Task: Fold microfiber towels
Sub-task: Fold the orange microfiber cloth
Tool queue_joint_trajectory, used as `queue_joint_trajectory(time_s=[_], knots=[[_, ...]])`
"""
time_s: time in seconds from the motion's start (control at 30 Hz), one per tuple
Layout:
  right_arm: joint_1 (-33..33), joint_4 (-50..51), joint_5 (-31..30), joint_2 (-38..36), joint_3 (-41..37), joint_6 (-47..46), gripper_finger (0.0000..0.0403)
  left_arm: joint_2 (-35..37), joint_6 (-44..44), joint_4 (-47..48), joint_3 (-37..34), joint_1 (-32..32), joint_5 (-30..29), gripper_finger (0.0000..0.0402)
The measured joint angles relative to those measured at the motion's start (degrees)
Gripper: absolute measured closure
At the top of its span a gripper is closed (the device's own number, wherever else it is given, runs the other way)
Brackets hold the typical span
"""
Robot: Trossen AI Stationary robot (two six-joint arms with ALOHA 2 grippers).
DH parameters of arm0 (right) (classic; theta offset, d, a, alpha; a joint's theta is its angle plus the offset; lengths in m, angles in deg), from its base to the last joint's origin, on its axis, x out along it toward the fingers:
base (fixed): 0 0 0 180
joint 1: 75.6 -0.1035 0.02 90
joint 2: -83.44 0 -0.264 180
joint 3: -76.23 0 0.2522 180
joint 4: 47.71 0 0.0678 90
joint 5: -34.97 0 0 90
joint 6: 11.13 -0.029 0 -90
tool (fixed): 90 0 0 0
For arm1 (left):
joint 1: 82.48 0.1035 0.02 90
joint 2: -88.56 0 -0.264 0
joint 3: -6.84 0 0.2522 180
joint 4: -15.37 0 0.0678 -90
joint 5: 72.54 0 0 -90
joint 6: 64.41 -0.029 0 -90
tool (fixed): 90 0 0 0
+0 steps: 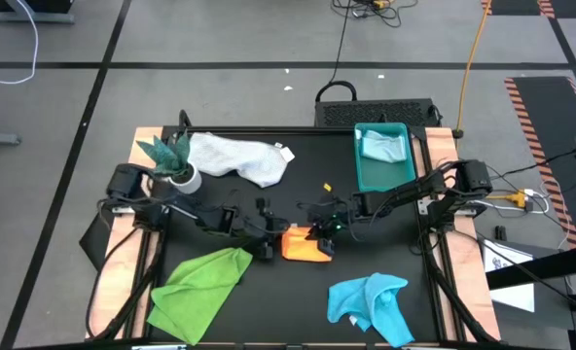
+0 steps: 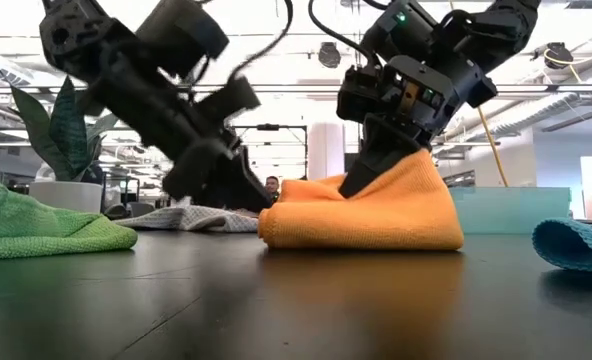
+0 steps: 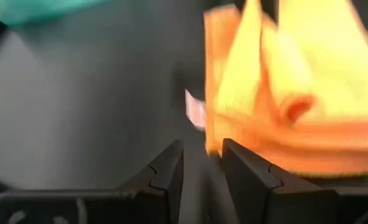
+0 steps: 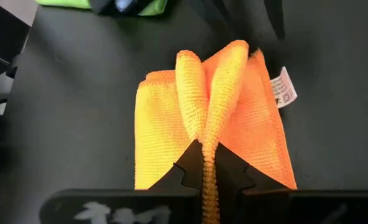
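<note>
The right gripper [image 4: 202,163] has its fingers pressed together on a raised ridge of the orange microfiber towel [image 4: 199,118], the pinched fold running out ahead of the fingertips and the rest of the cloth lying flat on the black table [image 1: 298,282] to either side of them. The left gripper [image 3: 202,163] sits just short of the towel's layered edge; its fingers stand a little apart with nothing between them, and the white care tag [image 3: 195,112] lies just beyond their tips.

To finish this fold well, the right fingers should probably carry the pinched ridge across low and evenly, so the soft layers do not slide apart, while the left fingers pin or catch the near edge by the tag. Letting go too early would likely let the plush cloth spring open.

The towel is thick, nubby and limp, with a stitched hem and rounded, puffy creases. It is already a compact stack of several layers. The table looks smooth and slightly glossy, so the bundle may skid rather than hold.
</note>
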Motion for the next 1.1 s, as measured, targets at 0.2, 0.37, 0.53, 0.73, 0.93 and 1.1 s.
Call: queue_joint_trajectory(time_s=[0.2,0.37,0.53,0.73,0.93,1.1], knots=[[0.0,-2.9,0.0,0.2,-1.5,0.6,0.0397,6.4,-0.6,2.9,0.0,-0.3,-0.2,0.0287],[0.5,-8.9,2.9,3.7,-1.9,1.5,0.0397,7.1,-0.1,-0.4,0.1,-0.3,5.8,0.0287],[1.7,-10.6,2.8,6.0,-1.9,1.9,0.0396,6.1,0.6,-1.7,0.0,-1.2,8.4,0.0287],[2.9,-11.0,2.8,5.9,-1.9,3.4,0.0379,6.1,0.3,-4.1,0.1,-3.3,8.6,0.0287],[4.0,-10.9,2.6,5.1,-1.9,3.4,0.0330,6.1,0.0,-4.8,0.1,-4.7,9.1,0.0287],[4.4,-8.4,-4.0,1.9,-1.9,3.5,0.0293,5.1,0.1,-5.7,0.1,-5.2,9.1,0.0287]])
